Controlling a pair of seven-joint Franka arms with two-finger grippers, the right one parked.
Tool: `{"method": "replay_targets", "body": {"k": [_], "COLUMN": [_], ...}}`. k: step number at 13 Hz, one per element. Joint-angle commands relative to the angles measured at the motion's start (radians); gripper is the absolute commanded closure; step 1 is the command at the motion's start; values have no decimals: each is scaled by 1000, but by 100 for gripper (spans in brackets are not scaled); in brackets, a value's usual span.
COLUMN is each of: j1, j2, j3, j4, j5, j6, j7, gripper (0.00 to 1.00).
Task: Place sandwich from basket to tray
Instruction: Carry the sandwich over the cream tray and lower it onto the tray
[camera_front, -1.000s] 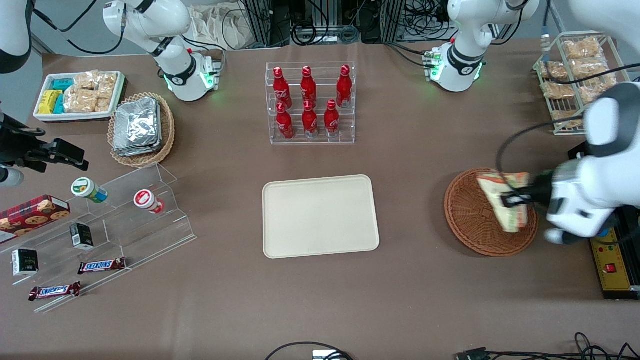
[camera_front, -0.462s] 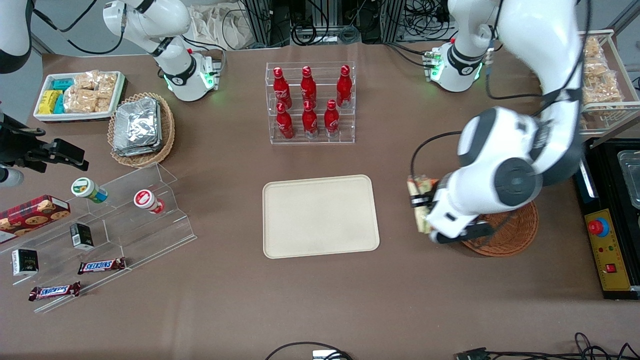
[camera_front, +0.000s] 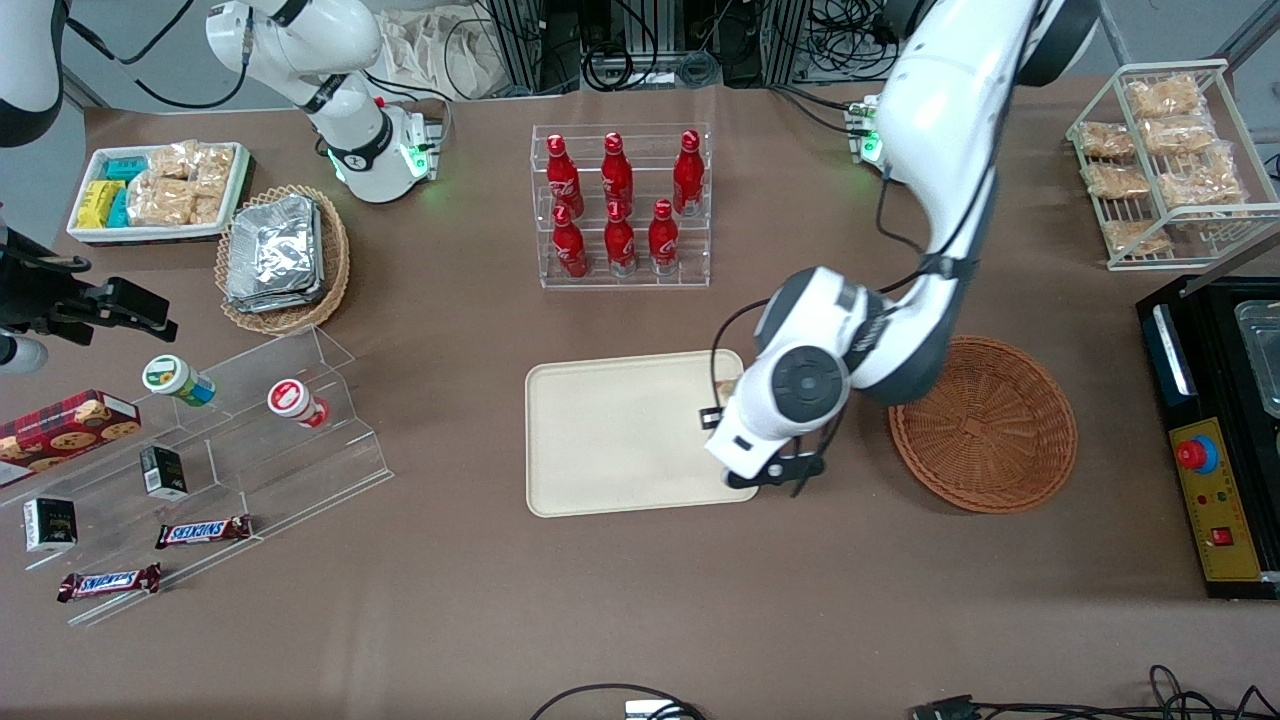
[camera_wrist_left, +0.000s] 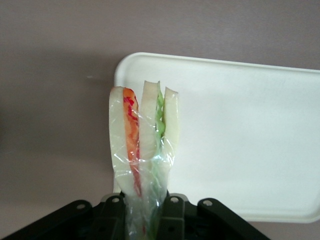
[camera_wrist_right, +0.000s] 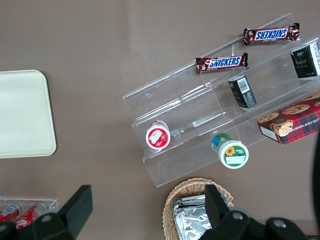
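There was one sandwich (camera_wrist_left: 144, 145), one beige tray (camera_front: 620, 430) and one reddish-brown basket (camera_front: 985, 425). The gripper (camera_wrist_left: 142, 207) was shut tight on the sandwich and held it up over the tray's edge nearest the basket. The basket had nothing in it. In the front view the arm hid almost all of the sandwich; only a small bit, probably bread, peeked out. The wrist view showed it well: three white bread slices with orange-red and green layers in clear wrap, above the tray's corner.
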Motion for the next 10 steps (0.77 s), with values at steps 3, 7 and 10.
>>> {"method": "replay_targets", "body": {"k": [3,7,10], "j1": [-13,-31,-36], "j2": [49,84,83], "j3": [12,12,12], "j4": [-23,-34,-37], "j5": [15,20,20], "j6": [85,113,107], "j7": [-17,-13,-9], "gripper": [100,78,0]}}
